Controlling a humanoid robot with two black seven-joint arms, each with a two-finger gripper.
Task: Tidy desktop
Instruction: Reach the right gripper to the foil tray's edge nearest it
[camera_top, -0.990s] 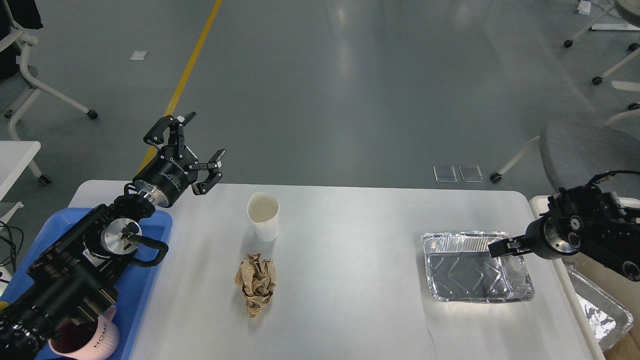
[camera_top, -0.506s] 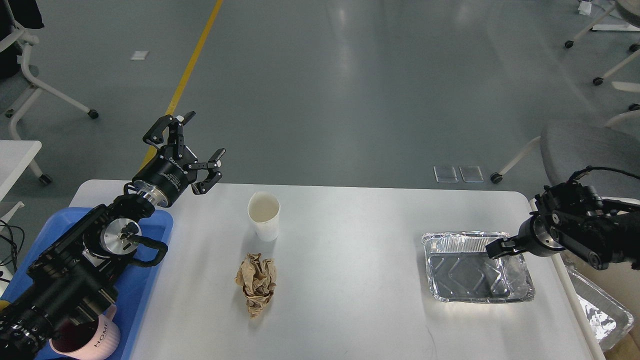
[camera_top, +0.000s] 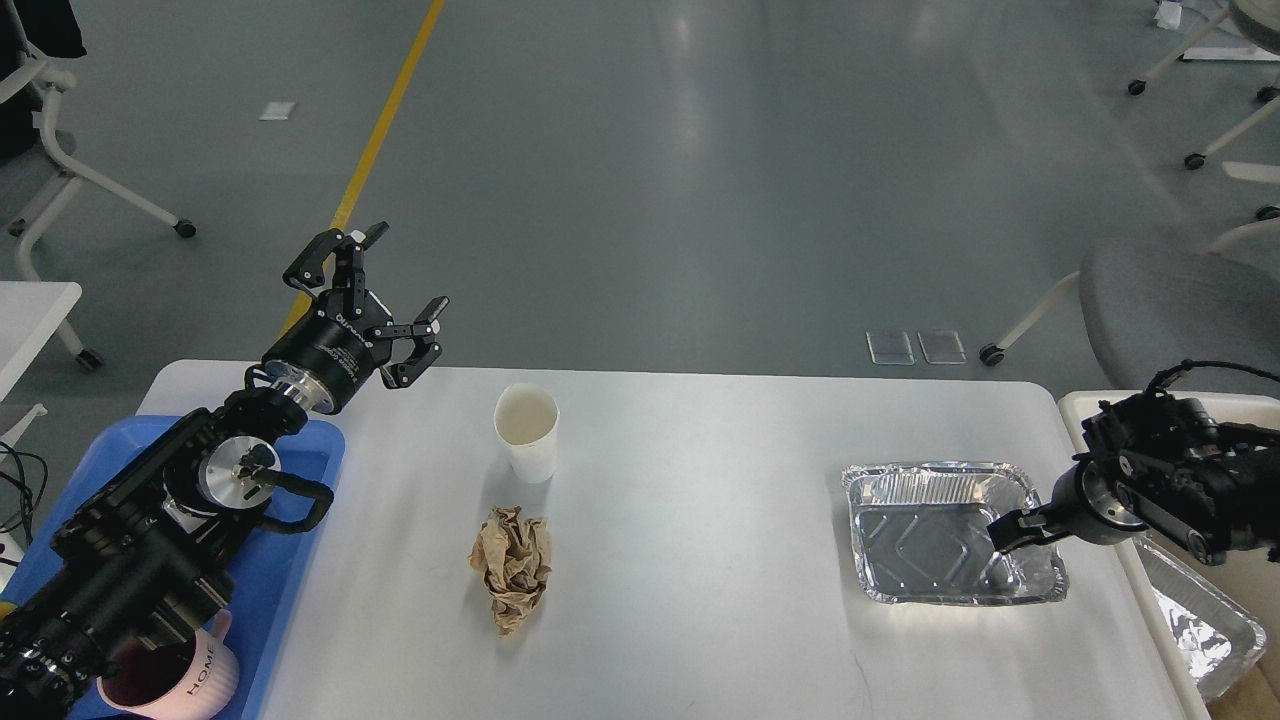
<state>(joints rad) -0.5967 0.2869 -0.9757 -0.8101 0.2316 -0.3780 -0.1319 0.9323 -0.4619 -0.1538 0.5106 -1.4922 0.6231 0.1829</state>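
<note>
A: Head view. The biggest thing is the table (camera_top: 700, 560), the desktop itself, filling the near half of the scene from left to right. On its left edge sits a blue tray (camera_top: 300, 560) with a pink mug (camera_top: 190, 680) at its near end; off the right edge stands a cream bin (camera_top: 1240, 410) with a foil tray (camera_top: 1200, 625) in it.

B: And on the white surface?

A: A second foil tray (camera_top: 930, 535) to the right, a crumpled brown paper (camera_top: 513, 565) left of centre, and a white paper cup (camera_top: 528, 430) upright just beyond it.

B: The arms?

A: The left gripper (camera_top: 385, 290) hangs over the far left corner, jaws spread wide, gripping nothing. The right gripper (camera_top: 1015, 528) is at the right side of the tray on the table; it is dark and small, so I cannot tell whether its jaws are released or clenched on the rim.

B: The step, then?

A: Clearing that tray, I judge. Next it needs a firm pinch on the thin rim, then a lift right into the bin.
</note>
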